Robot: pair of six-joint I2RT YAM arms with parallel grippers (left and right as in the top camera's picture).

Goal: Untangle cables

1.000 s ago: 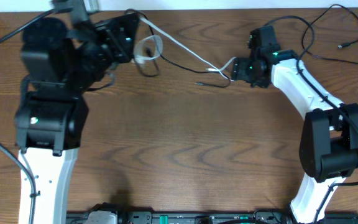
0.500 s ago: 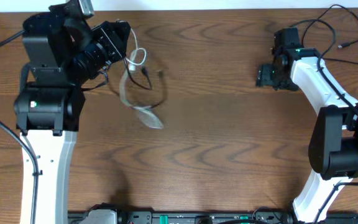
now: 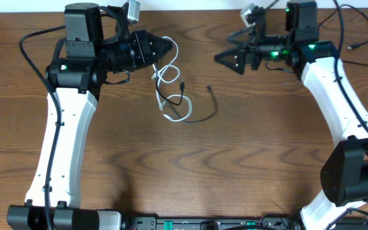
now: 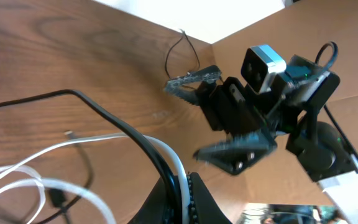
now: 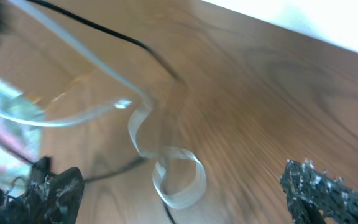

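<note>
Smeared by motion blur ahead of the right end effector (image 5: 182, 186): thin white cord (image 5: 132, 130) and thin black cord (image 5: 104, 31), crossings unreadable. Cut off at the lower edge: left end effector (image 4: 180, 199), both cords vanishing between its fingers. Overhead, too small to tell plug ends apart.

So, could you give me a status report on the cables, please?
Left end effector shut on both cables. Right end effector open, empty. Loops intertwined, trailing onto table. Nothing in the way.

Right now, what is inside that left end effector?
A white cable and a black cable are pinched together in the left end effector. The stretch clamped inside is hidden.
</note>
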